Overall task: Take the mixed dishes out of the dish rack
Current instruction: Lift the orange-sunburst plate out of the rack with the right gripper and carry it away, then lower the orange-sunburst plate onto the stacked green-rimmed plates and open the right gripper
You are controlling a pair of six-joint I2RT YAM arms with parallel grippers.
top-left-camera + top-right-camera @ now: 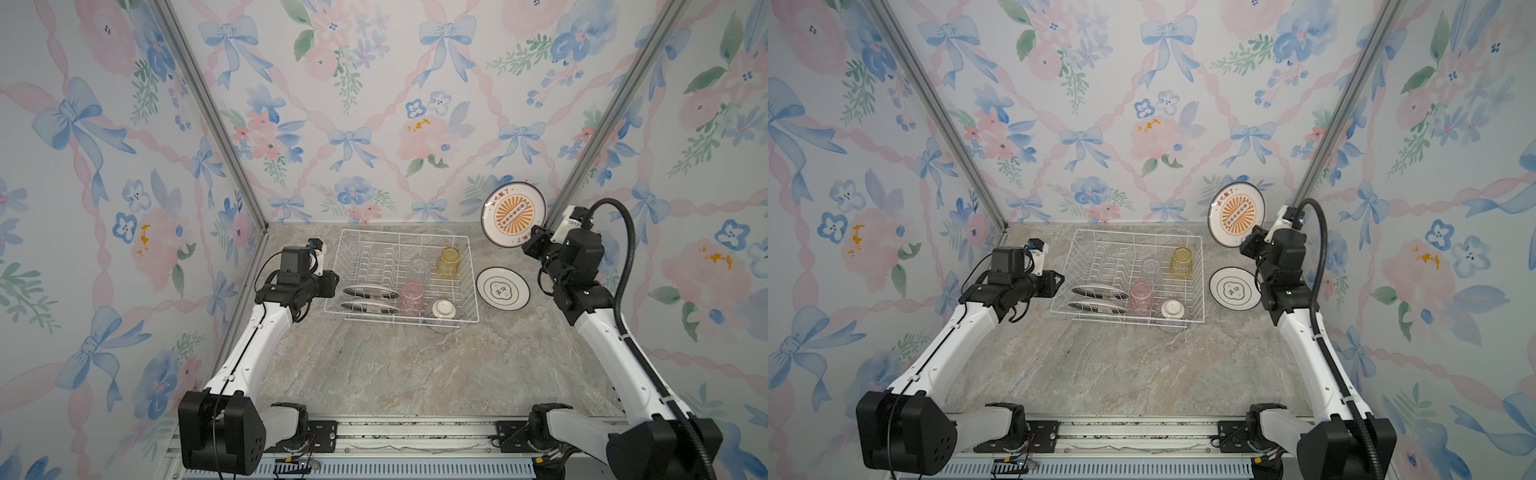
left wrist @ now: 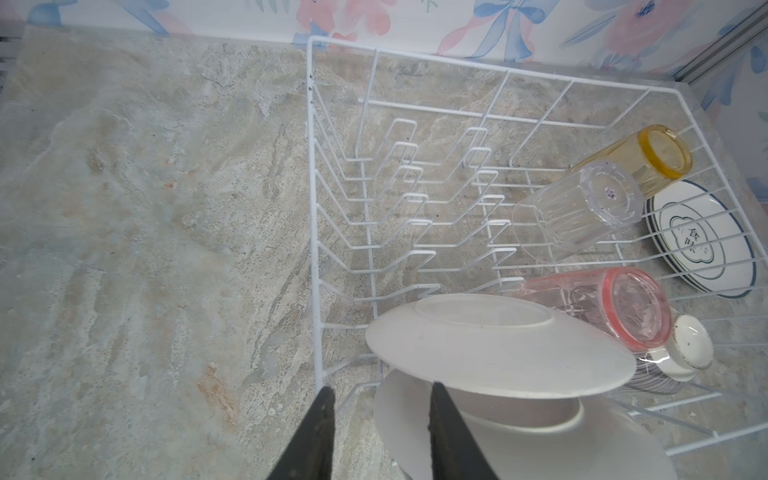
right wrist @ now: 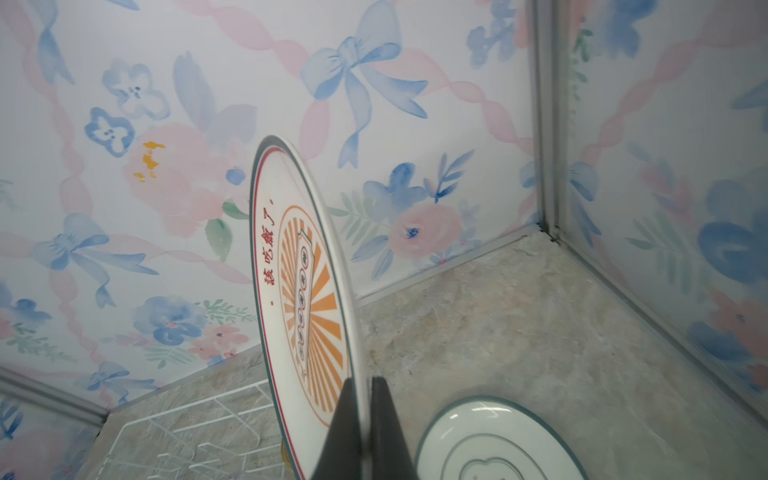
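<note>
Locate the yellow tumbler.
In both top views the yellow tumbler stands inverted in the far right corner of the dish rack, just right of the clear tumbler.

Grey-beige stone-look table [image 1: 374,374], w/ white wire dish rack [image 1: 374,253] standing toward the back, approx. centre. One plate [image 1: 503,289] lies flat, face up, just beside rack's right side.
</note>
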